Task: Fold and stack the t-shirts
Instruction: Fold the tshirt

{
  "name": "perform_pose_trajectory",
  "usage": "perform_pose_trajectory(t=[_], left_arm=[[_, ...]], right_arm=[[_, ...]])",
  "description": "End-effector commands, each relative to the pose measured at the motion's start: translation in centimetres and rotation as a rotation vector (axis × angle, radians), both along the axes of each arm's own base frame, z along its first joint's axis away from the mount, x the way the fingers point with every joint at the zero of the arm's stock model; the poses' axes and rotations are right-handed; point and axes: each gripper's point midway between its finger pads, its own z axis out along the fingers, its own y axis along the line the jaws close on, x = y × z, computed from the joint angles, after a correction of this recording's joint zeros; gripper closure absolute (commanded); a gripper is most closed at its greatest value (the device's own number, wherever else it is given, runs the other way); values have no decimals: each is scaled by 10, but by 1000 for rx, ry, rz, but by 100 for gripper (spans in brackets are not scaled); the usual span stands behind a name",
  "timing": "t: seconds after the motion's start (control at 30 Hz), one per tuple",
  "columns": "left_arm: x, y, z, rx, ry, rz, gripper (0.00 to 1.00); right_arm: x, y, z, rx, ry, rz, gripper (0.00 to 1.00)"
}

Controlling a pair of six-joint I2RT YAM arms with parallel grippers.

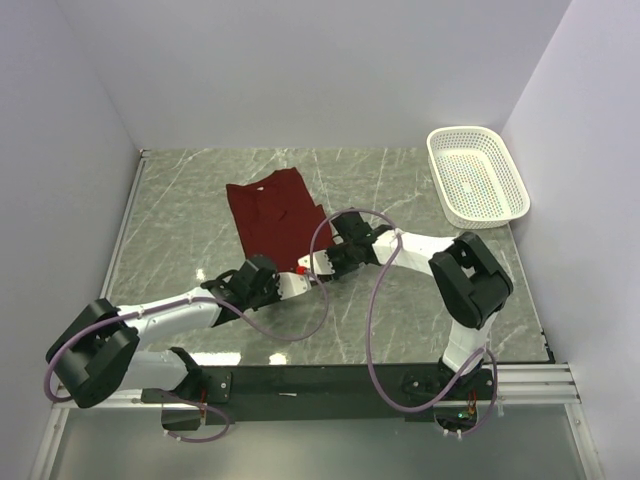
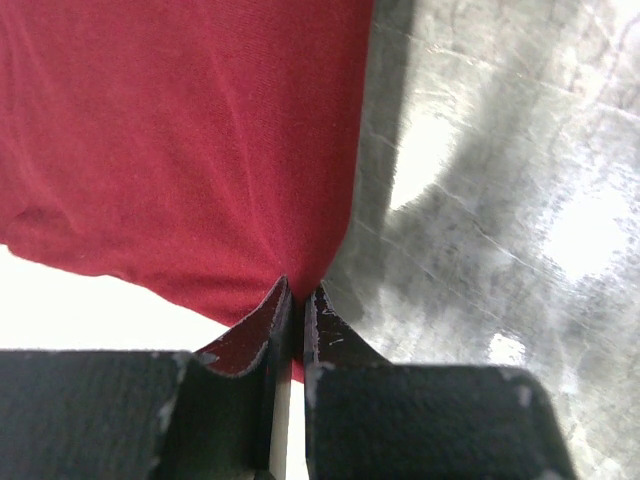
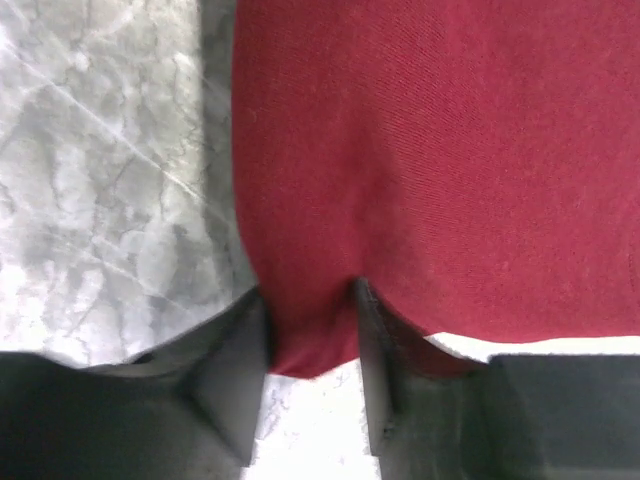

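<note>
Grey marble table (image 1: 180,200) carries the shirt (image 1: 272,215) near its middle, long axis running away from the arms. The left gripper (image 2: 296,300) pinches its near hem and the right gripper is closing on it, close together, with all the cloth lying beyond them.

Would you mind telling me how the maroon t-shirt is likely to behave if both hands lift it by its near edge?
Probably floppy: the maroon t-shirt lies flat and bunches where the right hand is closing on it. Likely light, since the left hand holds only a thin edge. Its matte weave should resist slipping.
</note>
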Motion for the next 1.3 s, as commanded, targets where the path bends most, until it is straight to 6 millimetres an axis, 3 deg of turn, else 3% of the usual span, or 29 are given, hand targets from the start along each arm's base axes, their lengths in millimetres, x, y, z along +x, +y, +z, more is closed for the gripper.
perform_pose_trajectory(t=[0.0, 0.03, 0.1, 0.17, 0.4, 0.57, 0.63, 0.67, 0.7, 0.73, 0.8, 0.83, 0.97, 1.1, 1.27], left_arm=[[-5, -10, 4, -54, 2, -28, 99], [-4, -10, 5, -55, -1, -26, 99], [-4, -10, 10, -67, -15, -24, 99], [-3, -9, 14, -74, -27, -22, 99], [-17, -16, 39, -168, -38, -86, 99], [-41, -30, 39, -227, 44, -201, 100], [-55, -41, 40, -262, 106, -262, 99], [-61, -46, 40, -270, 131, -286, 99], [-67, -52, 41, -276, 160, -308, 99], [-84, -60, 39, -277, 214, -366, 99], [-98, -67, 41, -269, 264, -408, 99], [-116, -70, 39, -253, 313, -451, 99], [-136, -76, 57, -286, 351, -500, 99], [-122, -76, 88, -335, 230, -473, 100], [-80, -66, 84, -292, 171, -401, 100]], right_arm=[[11, 5, 0, -21, -18, -39, 62], [11, 6, 1, -17, -6, -40, 76], [9, 2, 5, -5, 8, -47, 93], [3, 4, 17, 43, 26, -24, 99], [-24, -8, 54, 101, 161, 25, 100], [-54, -24, 68, 87, 249, 44, 100], [-71, -32, 67, 86, 282, 52, 100], [-80, -36, 75, 94, 275, 59, 100], [-93, -43, 69, 84, 304, 61, 100], [-101, -46, 78, 105, 295, 69, 100], [-125, -58, 74, 94, 355, 66, 100], [-133, -59, 82, 118, 349, 71, 100], [-162, -74, 83, 111, 399, 58, 100], [-155, -73, 84, 110, 395, 9, 100], [-109, -55, 87, 115, 416, -126, 100]])
